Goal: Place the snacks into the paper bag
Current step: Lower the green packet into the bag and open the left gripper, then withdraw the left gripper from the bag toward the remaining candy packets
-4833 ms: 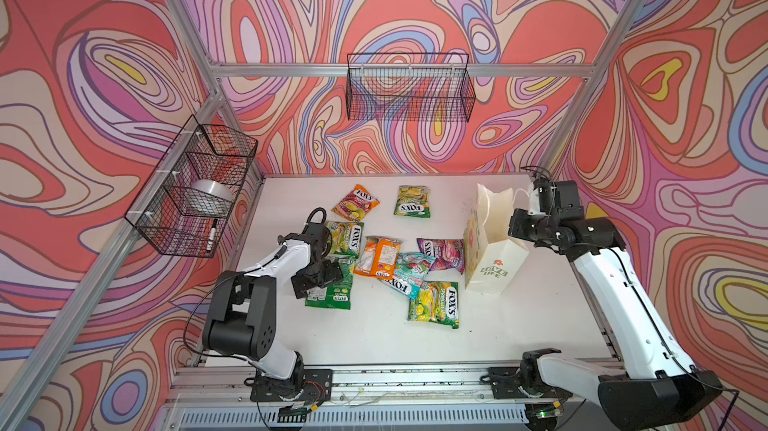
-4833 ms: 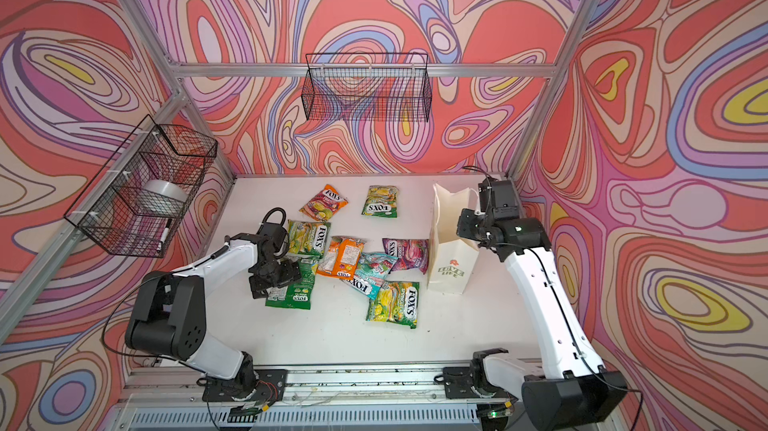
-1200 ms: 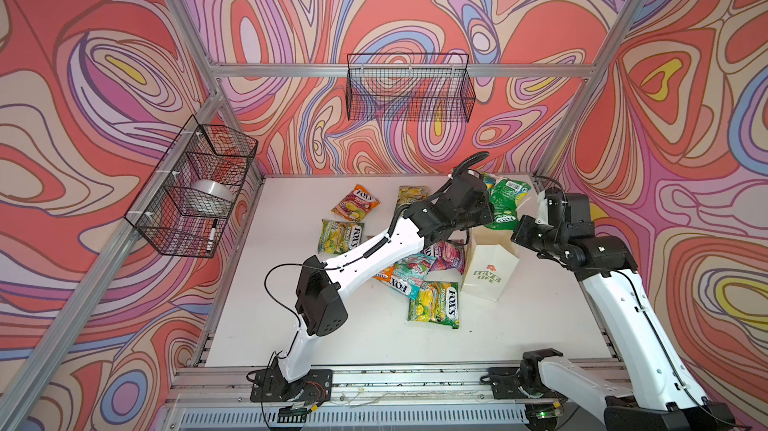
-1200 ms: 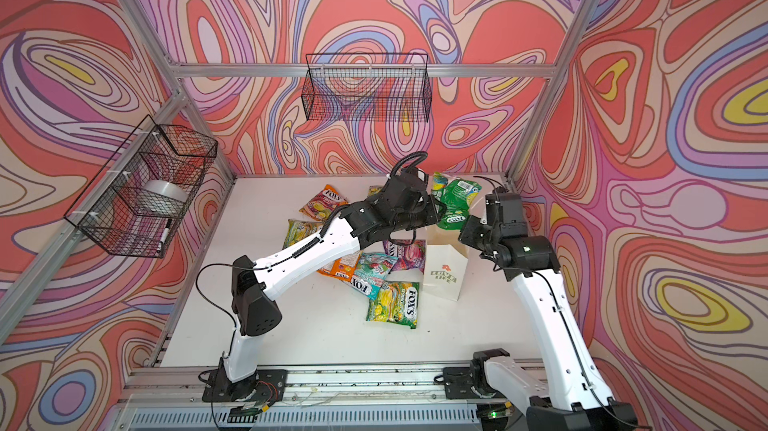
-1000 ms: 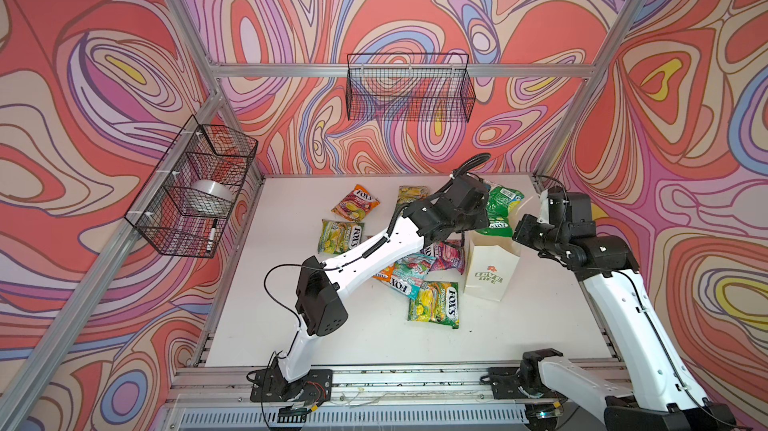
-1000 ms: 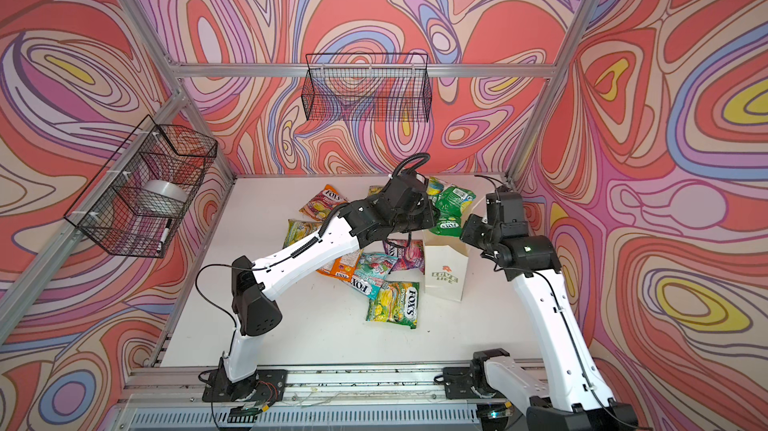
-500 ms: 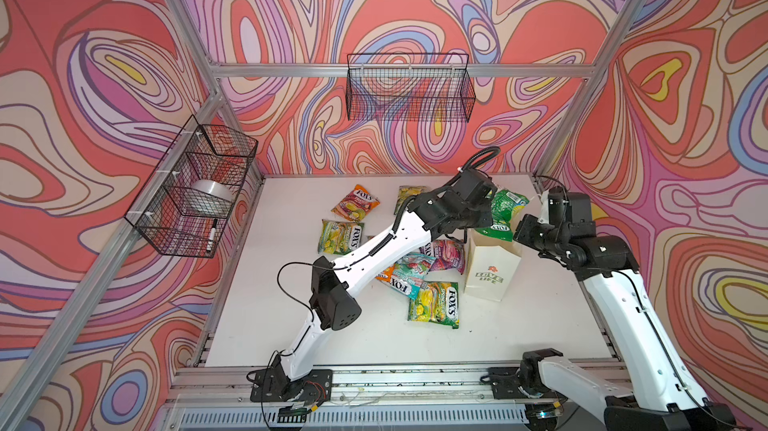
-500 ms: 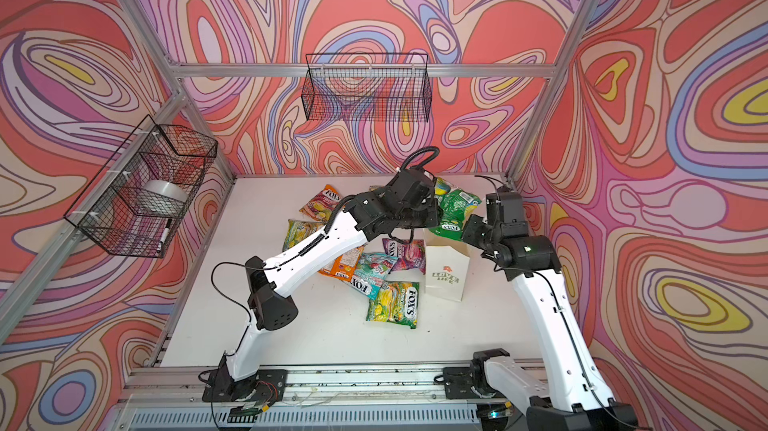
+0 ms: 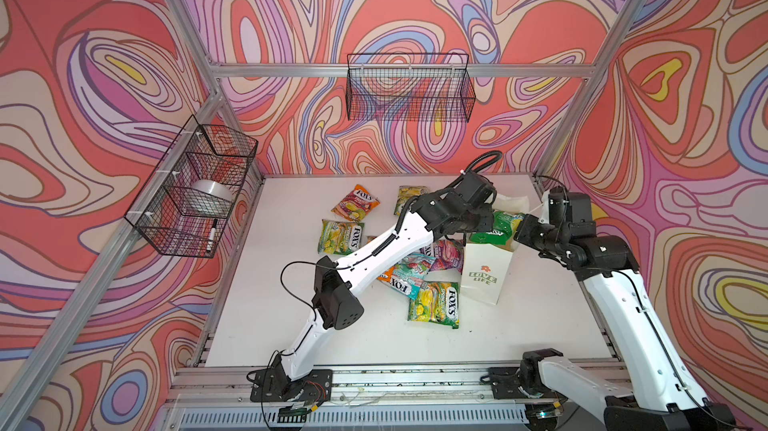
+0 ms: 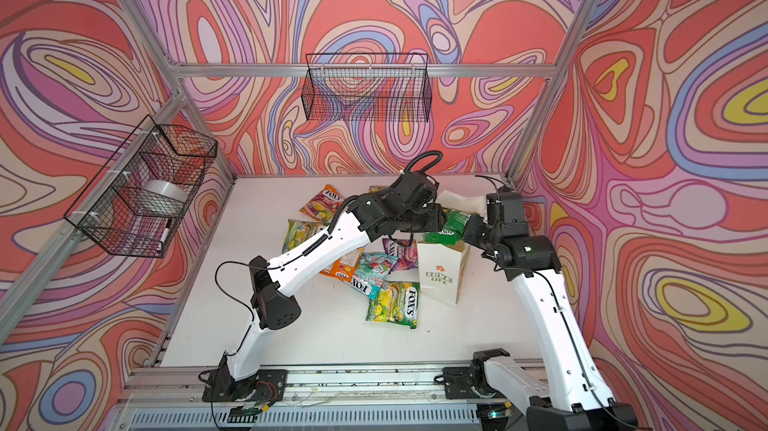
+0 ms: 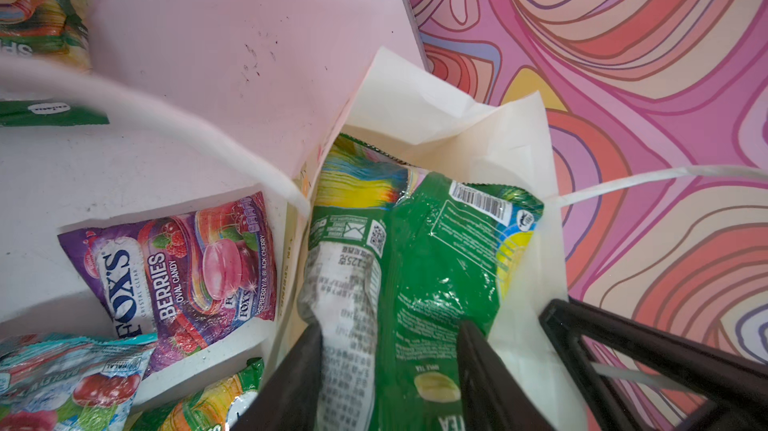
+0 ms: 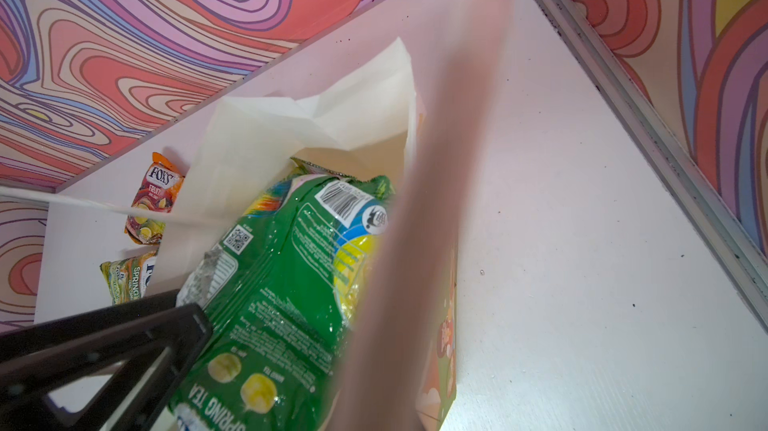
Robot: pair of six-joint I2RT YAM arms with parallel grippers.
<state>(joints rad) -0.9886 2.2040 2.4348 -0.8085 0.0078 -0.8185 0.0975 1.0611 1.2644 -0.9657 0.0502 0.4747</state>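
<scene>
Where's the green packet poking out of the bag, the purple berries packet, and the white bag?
green packet [image 11: 436, 266]: left wrist view, its glossy back.
purple berries packet [image 11: 178, 279]: left wrist view, its printed front.
paper bag [image 9: 484, 279]: a top view, its "LOVE LIFE" side.

The green snack packet [image 11: 419, 266] is glossy plastic film, crinkled and glinting — the purple berries packet [image 11: 178, 275] shares that sheen. The paper bag [image 9: 486, 266] is matt white paper, creased at its rim. The wire baskets [image 9: 409, 92] are thin black metal; the table [image 9: 257, 296] is smooth, matt white, lightly speckled.
</scene>
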